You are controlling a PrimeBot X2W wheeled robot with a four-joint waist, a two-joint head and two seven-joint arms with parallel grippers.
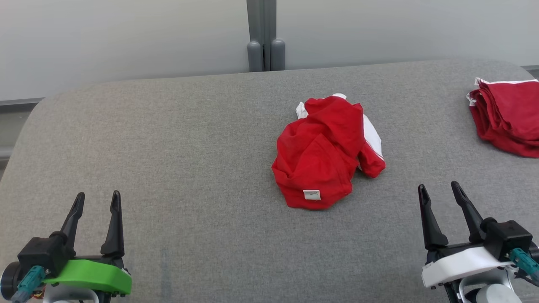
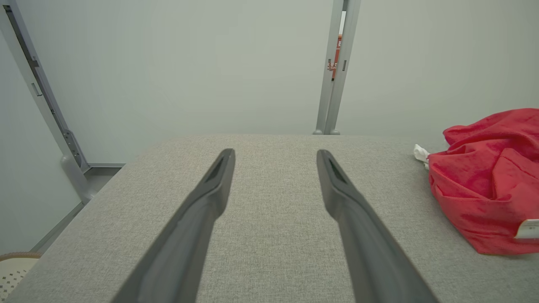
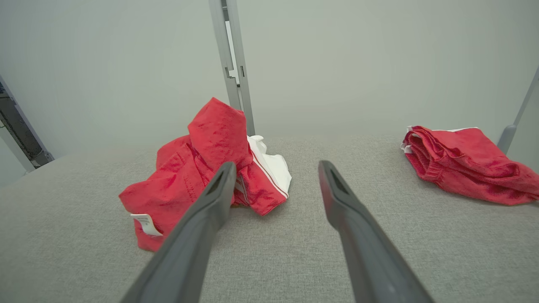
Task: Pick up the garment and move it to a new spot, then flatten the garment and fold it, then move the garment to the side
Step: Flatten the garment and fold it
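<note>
Crumpled red-and-white garment (image 1: 324, 155) right of centre on grey table (image 1: 168, 147), white tag (image 1: 311, 194) facing up. At front left, left gripper (image 1: 97, 195), jaws wide, gripping nothing, well apart from the cloth. At front right, right gripper (image 1: 438, 186), jaws wide too, empty, nearer the garment. At far right edge, folded red stack (image 1: 507, 118)

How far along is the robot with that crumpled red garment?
Nothing looks done: the red garment lies crumpled in a heap. Nothing is in hand: left gripper and right gripper sit apart from it, jaws open. Pickup, flattening, folding and moving aside all remain.
</note>
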